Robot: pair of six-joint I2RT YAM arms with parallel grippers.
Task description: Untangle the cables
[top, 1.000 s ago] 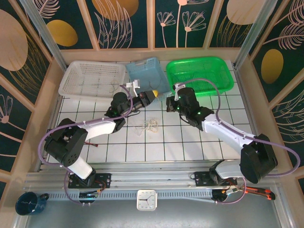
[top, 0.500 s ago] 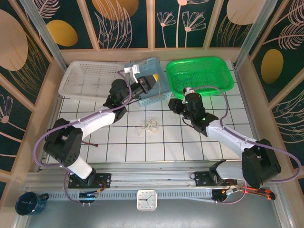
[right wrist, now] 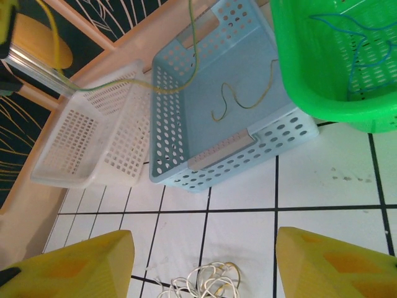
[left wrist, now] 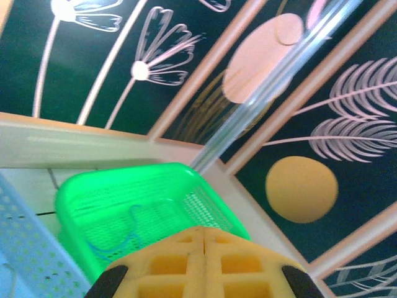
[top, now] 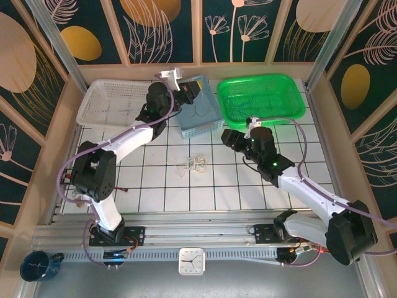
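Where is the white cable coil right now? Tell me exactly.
In the top view, the white cable coil lies on the tiled table near its middle, just nearer than the blue basket.

Three perforated plastic baskets stand in a row at the far side of a white tiled tabletop with dark grid lines — a white rectangular one on the left, a light blue one in the middle, a bright green one on the right. In the right wrist view the white basket touches the blue one's side. Dark wall panels painted with pale leaves and gold ovals, framed in light wood, enclose the table. A small square white clock sits on the near rail — a dark blue mug stands at the near left corner.
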